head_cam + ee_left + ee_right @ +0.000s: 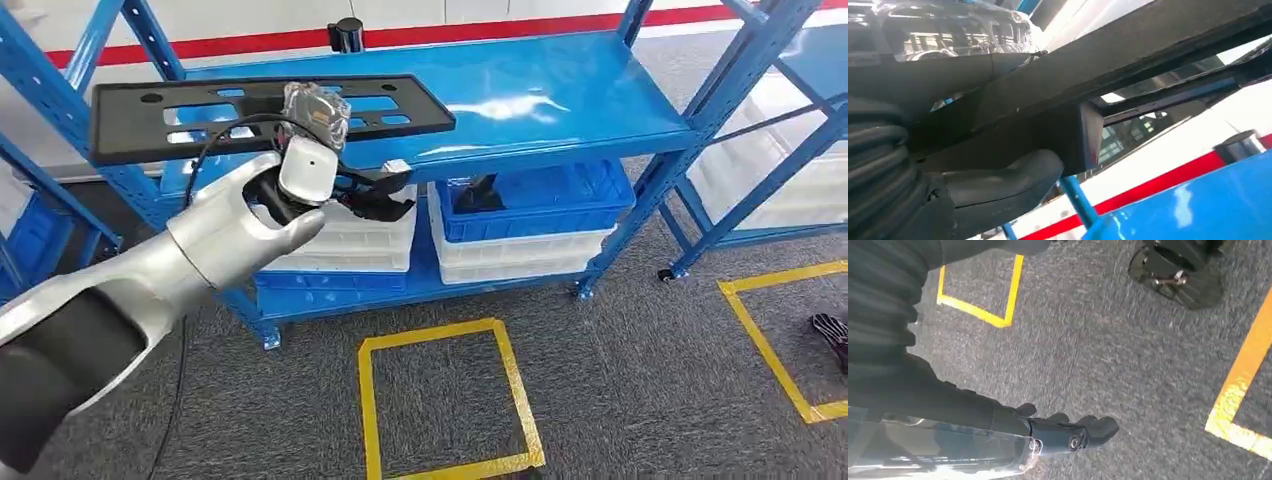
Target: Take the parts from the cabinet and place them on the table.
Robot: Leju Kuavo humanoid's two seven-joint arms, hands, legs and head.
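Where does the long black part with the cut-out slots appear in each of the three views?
Head view: the black part sits upper left, held by the left hand over the blue shelf.
Left wrist view: its dark underside crosses the picture.
Right wrist view: not in it.
Shared landmark: the blue shelf.

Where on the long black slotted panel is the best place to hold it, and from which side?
Near its middle, from the front long edge, as the left hand does now. The black panel is long, flat and roughly level above the blue shelf, so a central hold likely keeps it balanced.
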